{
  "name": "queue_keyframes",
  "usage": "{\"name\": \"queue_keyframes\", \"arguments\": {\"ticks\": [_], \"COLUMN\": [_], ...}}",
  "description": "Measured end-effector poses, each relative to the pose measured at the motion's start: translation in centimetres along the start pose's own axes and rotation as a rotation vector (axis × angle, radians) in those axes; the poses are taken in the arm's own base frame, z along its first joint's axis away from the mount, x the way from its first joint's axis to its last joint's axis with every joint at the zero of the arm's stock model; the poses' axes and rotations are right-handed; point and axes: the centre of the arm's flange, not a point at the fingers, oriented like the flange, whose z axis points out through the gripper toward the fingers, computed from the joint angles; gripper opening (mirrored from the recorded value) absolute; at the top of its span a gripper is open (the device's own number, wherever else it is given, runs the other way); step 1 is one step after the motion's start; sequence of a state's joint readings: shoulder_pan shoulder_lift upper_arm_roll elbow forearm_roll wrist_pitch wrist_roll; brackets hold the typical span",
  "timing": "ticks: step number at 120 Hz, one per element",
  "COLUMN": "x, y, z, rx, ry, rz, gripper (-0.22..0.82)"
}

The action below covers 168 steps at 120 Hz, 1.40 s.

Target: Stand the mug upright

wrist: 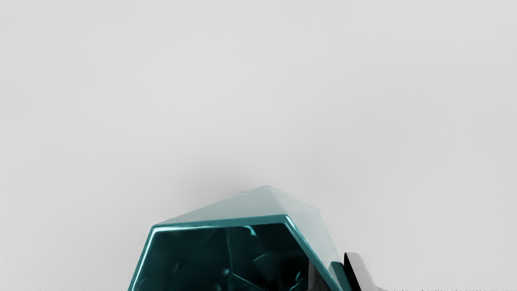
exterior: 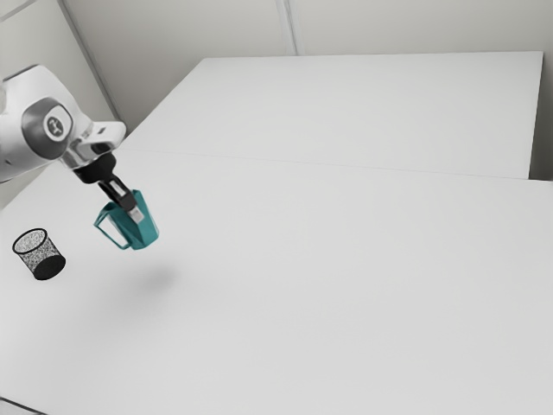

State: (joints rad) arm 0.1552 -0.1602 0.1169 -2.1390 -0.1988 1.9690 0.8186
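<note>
- One mug hangs tilted above the surface, well apart from the bin, toward the exterior view's right of it; its shadow falls clear of its base.
- The claw pinches the mug's wall near the rim, one finger inside, one outside.
- The handle points toward the bin's side; the mouth leans toward the claw.
- It looks stiff and probably light, its glossy flat faces perhaps slippery and maybe brittle if knocked.
- That wall is a fair place to hold: a flat face suits the fingers, though an off-centre pinch may let the mug pivot.
- Standing it up calls for levelling the base, then a gentle lowering beyond the bin before letting go.
</note>
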Motion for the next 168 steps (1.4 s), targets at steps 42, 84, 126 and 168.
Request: {"name": "queue_keyframes", "arguments": {"ticks": [42,84,126,168], "x": [1.7,3.0,4.3,5.0], "y": [4.6,8.2,10.4,12.0], "z": [3.0,6.0,8.6,11.7], "rx": [0.168,0.285,0.352,0.35], "ry": [-0.111,-0.143,-0.067,-0.046], "rz": [-0.017,-0.069,-0.115,-0.17], "gripper": [-0.18,-0.18,-0.18,-0.17]}}
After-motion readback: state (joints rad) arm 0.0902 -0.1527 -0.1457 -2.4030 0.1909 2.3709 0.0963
